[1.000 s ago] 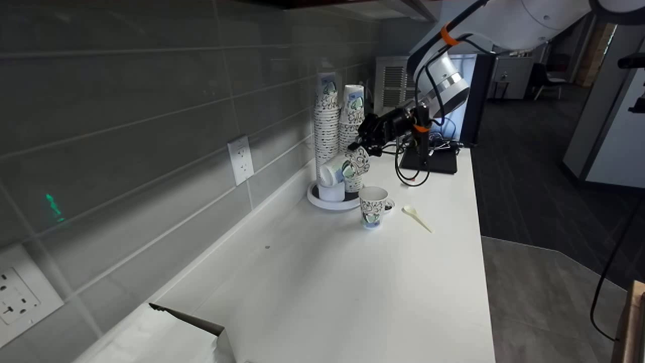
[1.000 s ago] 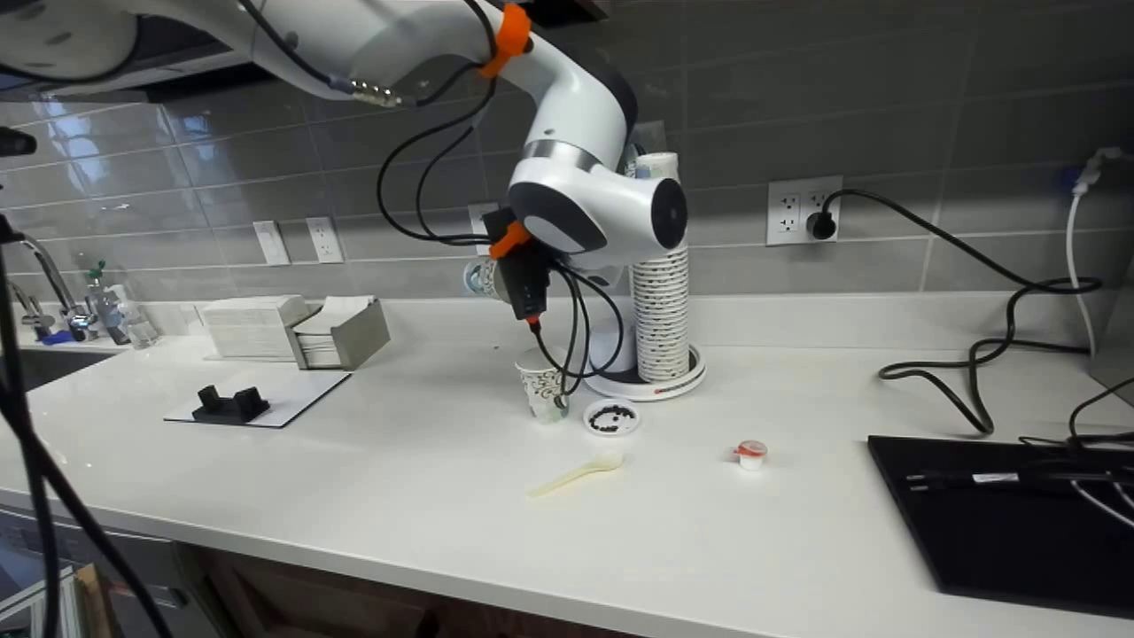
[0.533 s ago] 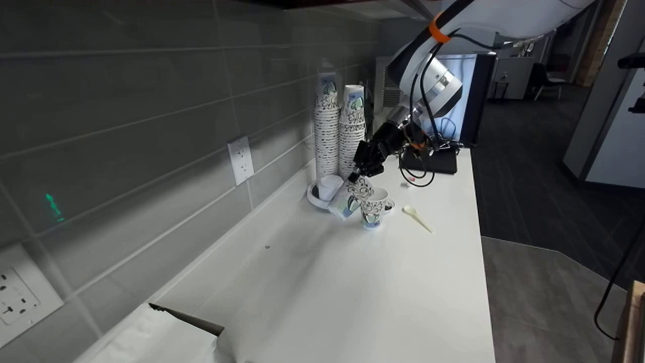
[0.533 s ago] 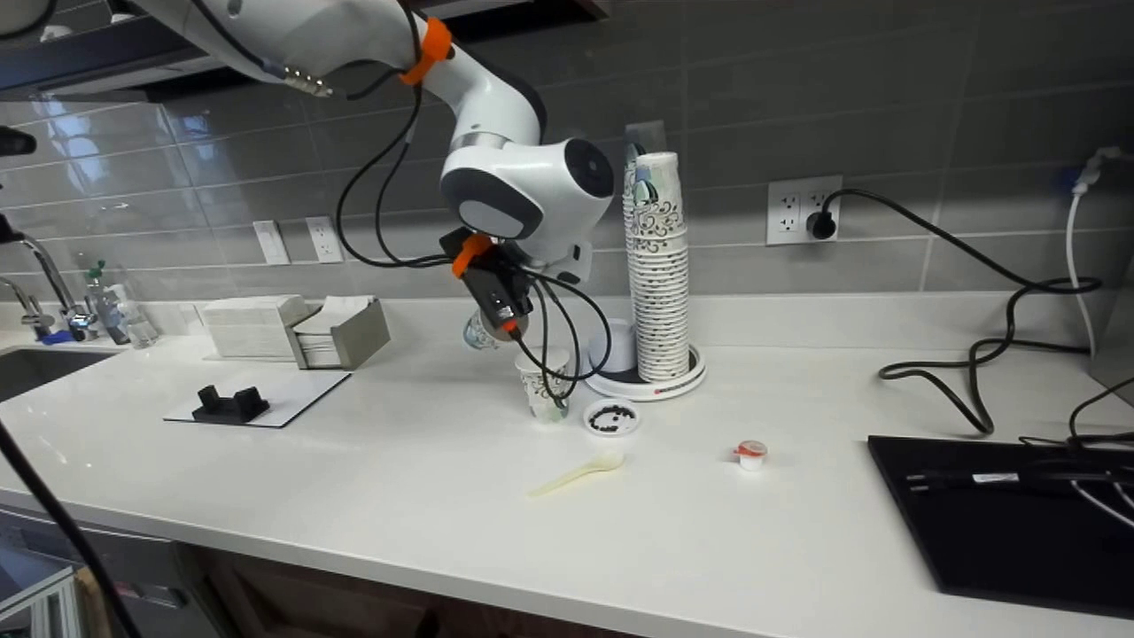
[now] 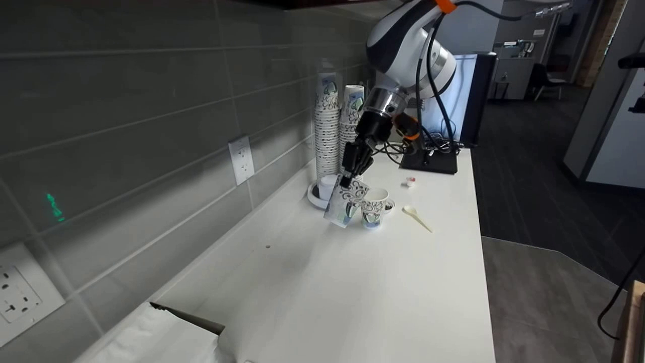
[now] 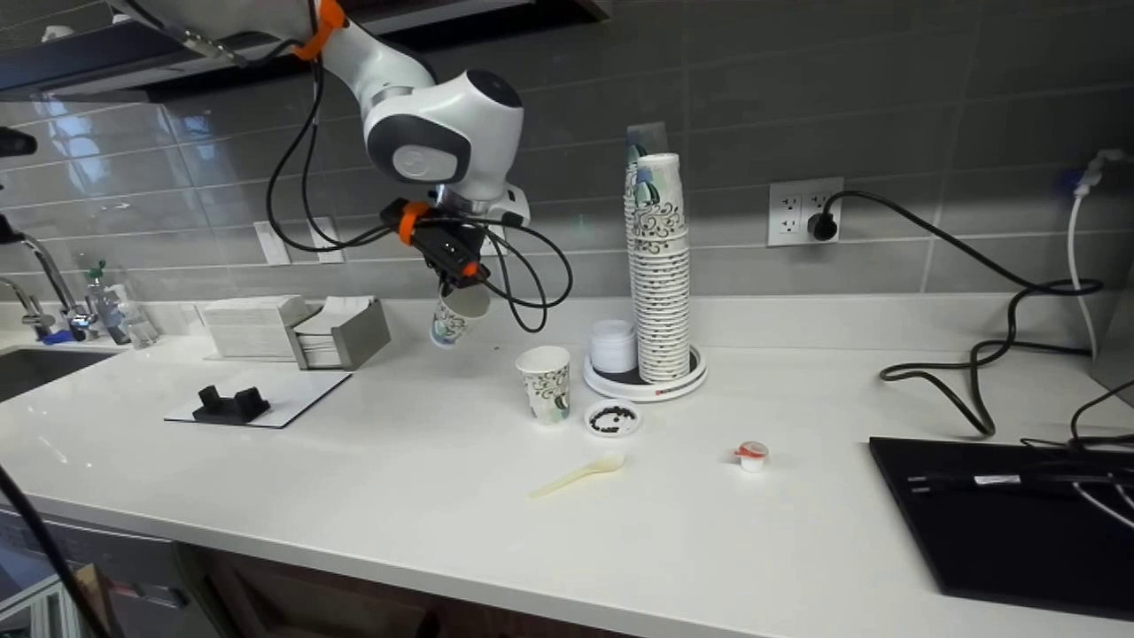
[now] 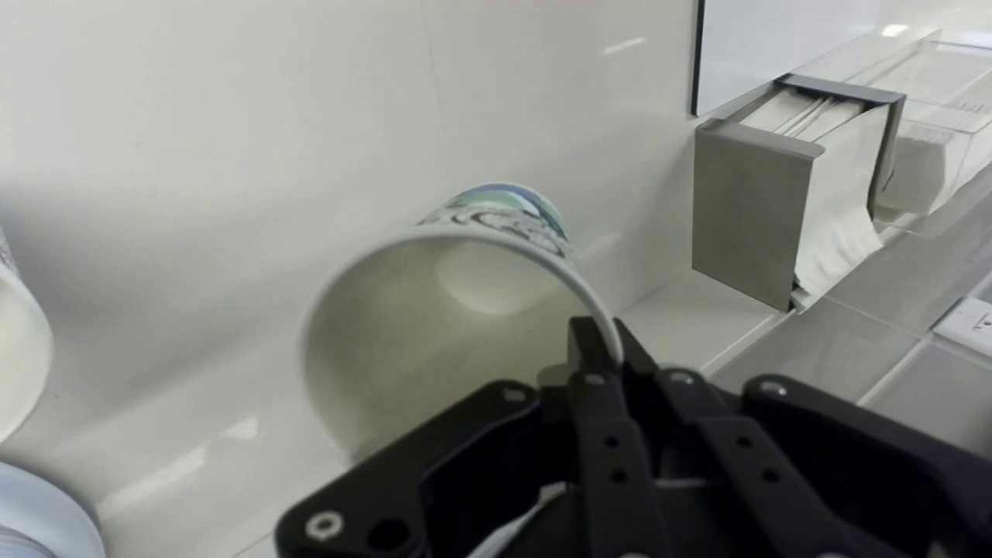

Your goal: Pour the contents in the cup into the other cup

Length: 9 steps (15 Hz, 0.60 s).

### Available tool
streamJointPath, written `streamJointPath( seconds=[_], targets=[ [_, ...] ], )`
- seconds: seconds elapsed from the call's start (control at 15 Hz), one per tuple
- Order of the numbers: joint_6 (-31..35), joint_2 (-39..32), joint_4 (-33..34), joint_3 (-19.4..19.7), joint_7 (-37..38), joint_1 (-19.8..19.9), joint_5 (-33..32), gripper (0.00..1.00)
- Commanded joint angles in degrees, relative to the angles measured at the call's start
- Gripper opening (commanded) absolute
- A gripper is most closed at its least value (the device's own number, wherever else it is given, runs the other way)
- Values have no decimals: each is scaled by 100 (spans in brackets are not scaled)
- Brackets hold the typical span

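A patterned paper cup stands upright on the counter; it also shows in an exterior view and at the left edge of the wrist view. My gripper is shut on the rim of a similar cup, one finger inside the wall and one outside, as the wrist view shows. This held cup is tilted, above the counter and beside the standing cup, towards the napkins. Its inside looks pale, with no contents visible. The inside bottom of the standing cup is hidden.
A small white lid with dark bits lies beside the standing cup. A round tray with tall cup stacks is behind it. A pale spoon, a creamer pod and a napkin holder are also on the counter.
The held cup has moved away from above the standing cup, towards the napkin holder, and lower. It has turned from nearly lying sideways to more upright. The gripper stays shut on it.
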<state>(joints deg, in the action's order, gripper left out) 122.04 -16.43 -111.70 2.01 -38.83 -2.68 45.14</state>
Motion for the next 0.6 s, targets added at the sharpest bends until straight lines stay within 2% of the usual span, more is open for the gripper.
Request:
streamJointPath(
  seconds=[0.0,0.4,0.47,0.53],
  targets=[
    [22,-11,2,-232,42,237,-70,4],
    [20,-69,3,-222,13,348,-66,4],
    [20,-69,3,-228,13,347,-66,1],
    [310,-53,-59,-198,241,194,-422,1]
  ],
)
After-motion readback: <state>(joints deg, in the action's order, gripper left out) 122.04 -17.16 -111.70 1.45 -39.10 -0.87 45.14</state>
